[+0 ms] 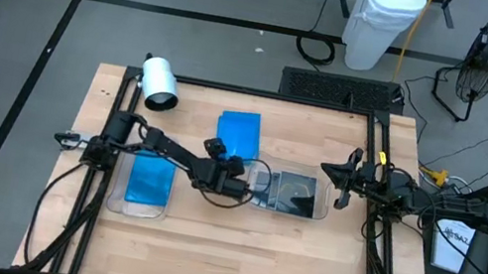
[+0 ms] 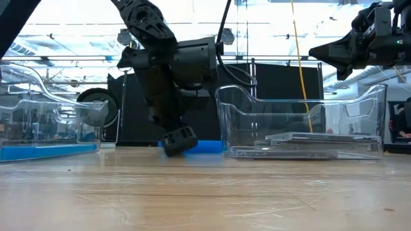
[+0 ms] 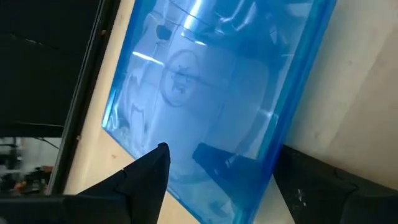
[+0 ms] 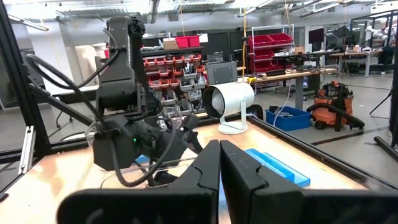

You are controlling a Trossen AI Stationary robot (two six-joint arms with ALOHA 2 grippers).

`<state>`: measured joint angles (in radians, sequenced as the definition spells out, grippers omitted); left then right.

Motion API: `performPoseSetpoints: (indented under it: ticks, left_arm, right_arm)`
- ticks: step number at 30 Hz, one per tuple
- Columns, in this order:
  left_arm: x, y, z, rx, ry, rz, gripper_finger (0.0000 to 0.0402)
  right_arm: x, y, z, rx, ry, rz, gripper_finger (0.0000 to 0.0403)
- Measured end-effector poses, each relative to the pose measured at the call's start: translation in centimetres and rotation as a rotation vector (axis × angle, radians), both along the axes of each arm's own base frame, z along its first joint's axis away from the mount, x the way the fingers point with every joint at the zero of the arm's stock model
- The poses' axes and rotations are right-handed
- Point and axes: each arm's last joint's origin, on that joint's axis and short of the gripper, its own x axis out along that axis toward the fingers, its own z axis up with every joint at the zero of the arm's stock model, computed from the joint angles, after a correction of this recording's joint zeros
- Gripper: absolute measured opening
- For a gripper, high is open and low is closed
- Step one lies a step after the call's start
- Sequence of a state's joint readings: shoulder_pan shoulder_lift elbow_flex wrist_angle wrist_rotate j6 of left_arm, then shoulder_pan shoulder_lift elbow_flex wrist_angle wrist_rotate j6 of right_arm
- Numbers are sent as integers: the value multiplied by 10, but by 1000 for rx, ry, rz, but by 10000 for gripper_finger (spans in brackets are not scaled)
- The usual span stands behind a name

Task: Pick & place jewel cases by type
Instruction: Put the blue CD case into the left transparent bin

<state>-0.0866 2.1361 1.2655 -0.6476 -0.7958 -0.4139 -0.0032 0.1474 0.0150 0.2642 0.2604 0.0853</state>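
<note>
A bright blue jewel case (image 1: 240,134) lies flat on the wooden table near its far middle; it fills the left wrist view (image 3: 205,81). My left gripper (image 1: 224,156) is low at that case's near end, open, with one finger on each side of the case's near corner (image 3: 242,208). Another blue case (image 1: 151,181) lies in the clear tray (image 1: 117,197) at the left. Dark translucent cases (image 1: 292,194) lie stacked in the clear tray (image 2: 302,109) at the right. My right gripper (image 4: 219,158) is shut and raised at the table's right edge (image 1: 347,180). My left gripper comes at the blue case slanting down from the table's left and near side. One fingertip (image 3: 158,155) shows over one edge of the case's near corner, the other finger (image 3: 292,177) beside the adjoining edge. I cannot tell whether either touches. The case lies flat on the table.
A white cylindrical device (image 1: 160,82) stands at the table's far left corner. Black frame rails (image 1: 377,151) run along the table's sides and far edge. Bare wood (image 1: 233,256) stretches along the near half.
</note>
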Motion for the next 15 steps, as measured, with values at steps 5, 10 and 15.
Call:
performPoseSetpoints:
  ticks: [5, 10, 15]
  left_arm:
    - [2, 5, 0, -52, 8, -13, 252]
    - [2, 4, -1, -76, -3, -3, 167]
    - [0, 4, -1, -57, -18, 28, 46]
  right_arm:
    - [0, 0, 0, 0, 0, 0, 4]
    - [0, 0, 0, 0, 0, 0, 4]
    - [0, 0, 0, 0, 0, 0, 4]
